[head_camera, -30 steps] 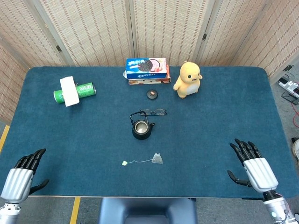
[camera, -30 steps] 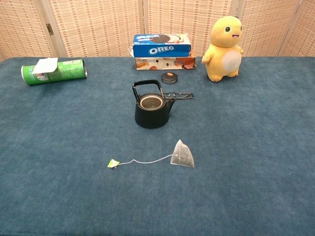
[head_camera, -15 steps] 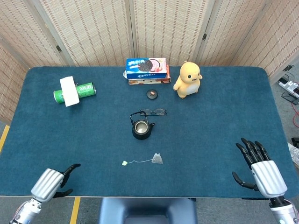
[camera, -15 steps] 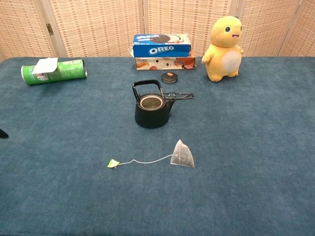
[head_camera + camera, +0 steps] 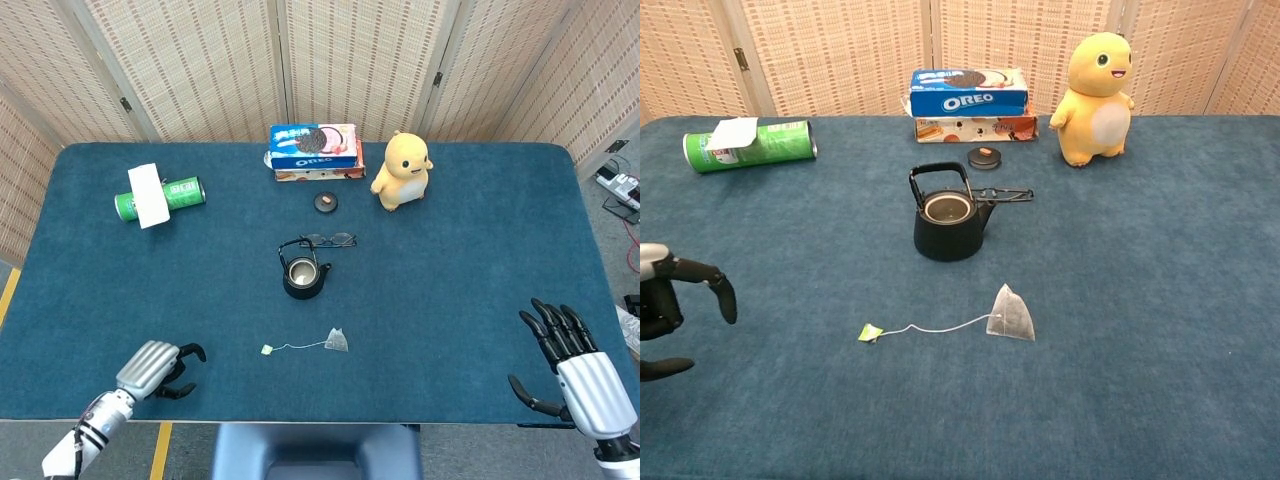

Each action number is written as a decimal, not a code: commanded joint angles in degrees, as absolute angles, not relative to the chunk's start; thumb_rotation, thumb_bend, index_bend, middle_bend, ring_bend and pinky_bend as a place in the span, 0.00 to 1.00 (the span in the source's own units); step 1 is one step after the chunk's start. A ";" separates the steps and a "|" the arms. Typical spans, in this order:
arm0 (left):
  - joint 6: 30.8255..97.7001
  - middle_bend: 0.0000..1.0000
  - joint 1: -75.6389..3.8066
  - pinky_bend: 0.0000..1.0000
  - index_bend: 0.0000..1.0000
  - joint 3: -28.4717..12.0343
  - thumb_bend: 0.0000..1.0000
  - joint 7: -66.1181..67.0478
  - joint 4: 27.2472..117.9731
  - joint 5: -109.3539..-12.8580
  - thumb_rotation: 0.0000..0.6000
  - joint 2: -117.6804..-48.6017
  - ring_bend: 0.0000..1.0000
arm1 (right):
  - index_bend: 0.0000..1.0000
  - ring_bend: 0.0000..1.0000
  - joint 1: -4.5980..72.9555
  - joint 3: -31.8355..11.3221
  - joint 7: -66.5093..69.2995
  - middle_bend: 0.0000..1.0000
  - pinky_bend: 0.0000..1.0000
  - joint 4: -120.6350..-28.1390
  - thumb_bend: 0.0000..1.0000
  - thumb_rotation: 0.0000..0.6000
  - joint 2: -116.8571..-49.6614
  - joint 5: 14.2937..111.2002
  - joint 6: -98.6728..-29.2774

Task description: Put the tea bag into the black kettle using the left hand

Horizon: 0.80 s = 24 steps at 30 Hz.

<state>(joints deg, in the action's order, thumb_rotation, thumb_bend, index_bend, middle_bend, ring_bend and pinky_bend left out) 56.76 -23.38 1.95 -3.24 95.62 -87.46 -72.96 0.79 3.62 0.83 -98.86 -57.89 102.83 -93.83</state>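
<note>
The tea bag point(image 5: 337, 342) point(image 5: 1011, 315) lies on the blue table, its string running left to a small green tag point(image 5: 267, 350) point(image 5: 871, 333). Behind it stands the black kettle point(image 5: 303, 277) point(image 5: 950, 222), lid off, handle upright. My left hand point(image 5: 155, 367) point(image 5: 668, 304) is at the table's near left edge, left of the tag, fingers apart and curved, holding nothing. My right hand point(image 5: 575, 368) hovers at the near right corner with fingers spread; the chest view does not show it.
The kettle's small lid point(image 5: 325, 202) point(image 5: 984, 157) lies behind the kettle. An Oreo box point(image 5: 314, 150) point(image 5: 969, 102) and a yellow plush toy point(image 5: 403, 170) point(image 5: 1096, 98) stand at the back. A green can point(image 5: 160, 195) point(image 5: 748, 144) lies at the far left.
My left hand has moved right and inward over the table's near edge, toward the tag, and has entered the chest view. My right hand has risen at the near right corner.
</note>
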 commanded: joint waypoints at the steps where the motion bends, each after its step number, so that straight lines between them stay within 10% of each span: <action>1: 53.99 1.00 -25.80 1.00 0.40 -0.98 0.35 2.82 95.37 -81.71 1.00 -77.48 1.00 | 0.00 0.02 0.51 3.57 1.60 0.00 0.00 -98.57 0.40 0.56 -57.66 103.03 -94.53; 24: 48.52 1.00 -33.96 1.00 0.49 -4.97 0.36 -2.61 81.57 -78.41 1.00 -91.32 1.00 | 0.00 0.02 -1.10 2.26 5.44 0.00 0.00 -97.63 0.40 0.56 -56.57 101.26 -97.25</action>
